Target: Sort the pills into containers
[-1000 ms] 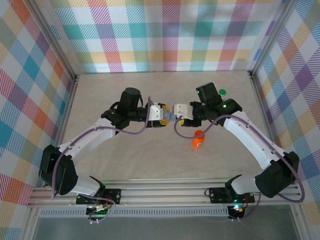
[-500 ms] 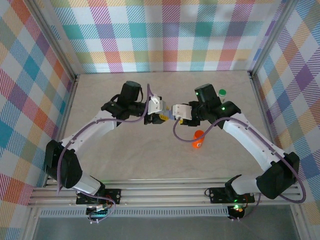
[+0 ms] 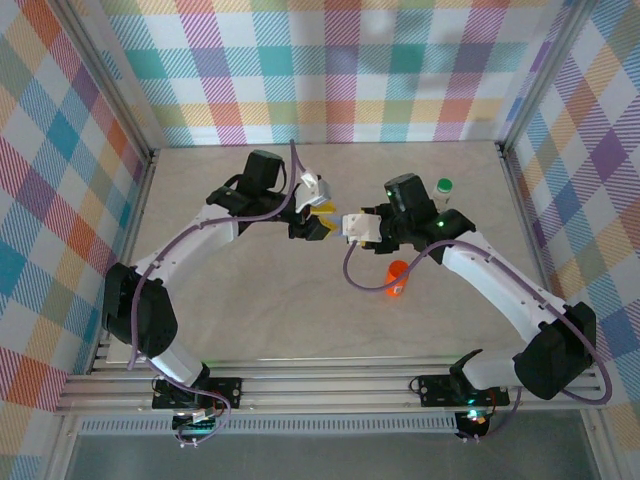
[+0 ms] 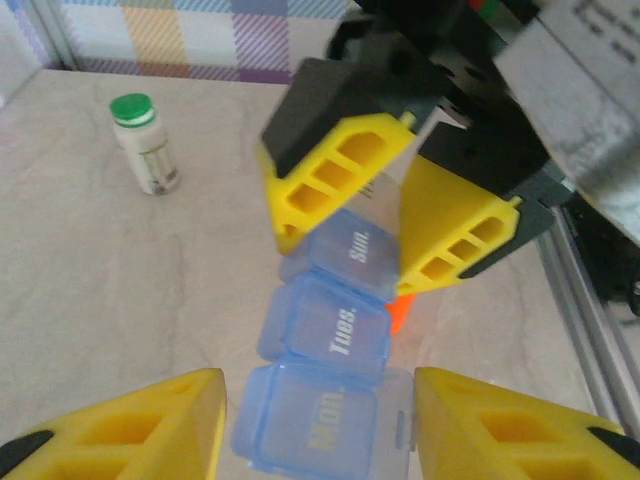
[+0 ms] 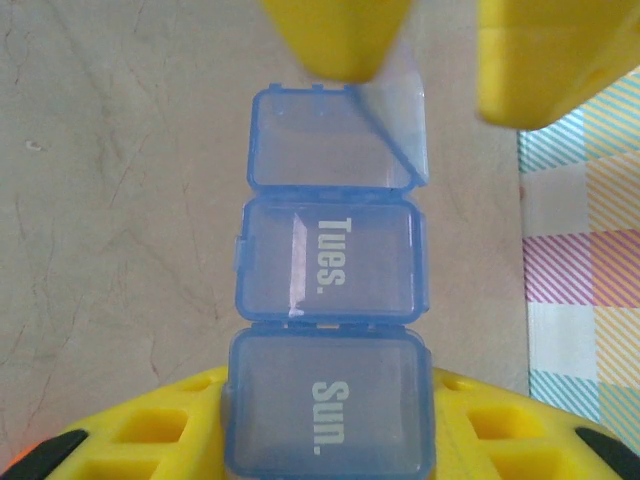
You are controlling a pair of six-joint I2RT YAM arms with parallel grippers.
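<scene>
The right gripper (image 5: 330, 435) is clamped on the "Sun." end of the blue box (image 5: 330, 270), holding it out flat above the middle of the bench (image 3: 250, 310), probably so the other compartments stay within reach. The left gripper (image 4: 320, 425) has its jaws parted on either side of the "Mon." end, grasping nothing, and that compartment's lid (image 5: 392, 115) stands raised, seemingly ready for pills. The orange bottle (image 3: 397, 279) lies right of centre, and the green-capped bottle (image 3: 444, 190) stands toward the far right corner
</scene>
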